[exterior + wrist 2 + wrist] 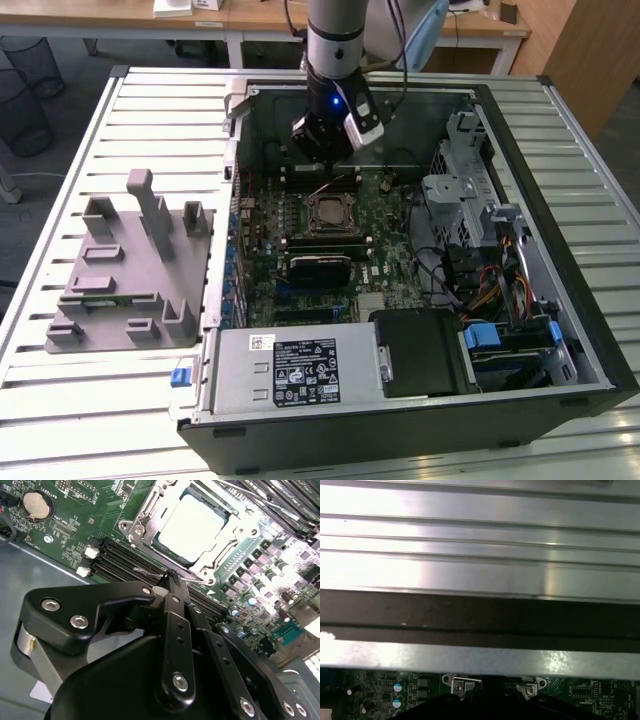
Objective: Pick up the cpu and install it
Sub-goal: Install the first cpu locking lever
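Jaws drawn together, nothing held between them: in the second wrist view the gripper [172, 576] has its black fingers [176, 611] meeting at a narrow tip. The tip hangs over the memory slots [117, 560] just beside the socket frame [142, 522]. The cpu [192, 526] lies flat inside that frame, silvery top up, apart from the fingertips. A coin cell battery [36, 505] sits on the green motherboard [80, 530] farther off.

Exterior view: gripper [322, 152] is low inside the open computer case [520, 130], just beyond the cpu [329, 213] in its socket. Power supply [292, 368] sits at the case's near edge. Grey fixture block [125, 265] stands on the slatted table [60, 400], to the exterior view's left of the case.
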`<state>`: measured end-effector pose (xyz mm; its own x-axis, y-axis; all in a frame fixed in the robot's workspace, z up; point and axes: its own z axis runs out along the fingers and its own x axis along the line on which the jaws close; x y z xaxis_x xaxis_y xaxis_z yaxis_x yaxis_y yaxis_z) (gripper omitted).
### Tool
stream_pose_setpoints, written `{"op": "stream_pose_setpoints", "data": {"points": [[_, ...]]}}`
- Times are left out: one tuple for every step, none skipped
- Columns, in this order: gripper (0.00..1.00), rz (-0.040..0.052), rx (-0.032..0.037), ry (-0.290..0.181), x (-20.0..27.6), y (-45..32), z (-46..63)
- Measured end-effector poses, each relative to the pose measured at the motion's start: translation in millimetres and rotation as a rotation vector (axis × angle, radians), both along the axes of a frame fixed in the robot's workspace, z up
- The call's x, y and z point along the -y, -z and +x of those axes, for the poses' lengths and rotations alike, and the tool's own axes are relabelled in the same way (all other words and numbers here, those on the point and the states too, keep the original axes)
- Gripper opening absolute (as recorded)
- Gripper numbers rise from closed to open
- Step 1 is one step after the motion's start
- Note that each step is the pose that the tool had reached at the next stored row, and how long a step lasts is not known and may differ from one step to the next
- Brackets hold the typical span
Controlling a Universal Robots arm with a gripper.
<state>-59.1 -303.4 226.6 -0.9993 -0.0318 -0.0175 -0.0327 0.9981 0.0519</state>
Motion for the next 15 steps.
{"op": "stream_pose_setpoints", "data": {"points": [[0.11, -0.0001, -0.0001, 0.0, -0.1, 0.4, 0.7], [0.11, -0.0002, -0.0002, 0.0, -0.2, 0.8, 1.4], [0.11, -0.0002, -0.0003, 0.0, -0.2, 1.2, 2.1], [0.11, -0.0002, -0.0003, 0.0, -0.3, 1.5, 2.9], [0.11, -0.0002, -0.0002, 0.0, -0.2, 1.7, 4.0], [0.11, -0.0001, -0.0001, 0.0, -0.2, 1.9, 5.2], [0.11, -0.0001, -0.0001, 0.0, -0.2, 2.1, 6.4], [0.11, -0.0001, -0.0001, 0.0, -0.2, 2.2, 7.3], [0.11, -0.0003, -0.0003, 0.0, -0.2, 2.3, 7.7], [0.11, -0.0003, -0.0003, 0.0, -0.2, 2.5, 8.2], [0.11, -0.0003, -0.0002, 0.0, -0.3, 2.8, 8.9], [0.11, -0.0001, -0.0001, 0.0, -0.3, 3.3, 9.6], [0.11, -0.0002, -0.0002, 0.0, -0.3, 3.8, 10.2], [0.11, -0.0002, -0.0002, 0.0, -0.4, 4.6, 10.8], [0.11, -0.0001, -0.0002, 0.0, -0.5, 5.4, 11.4]]}}
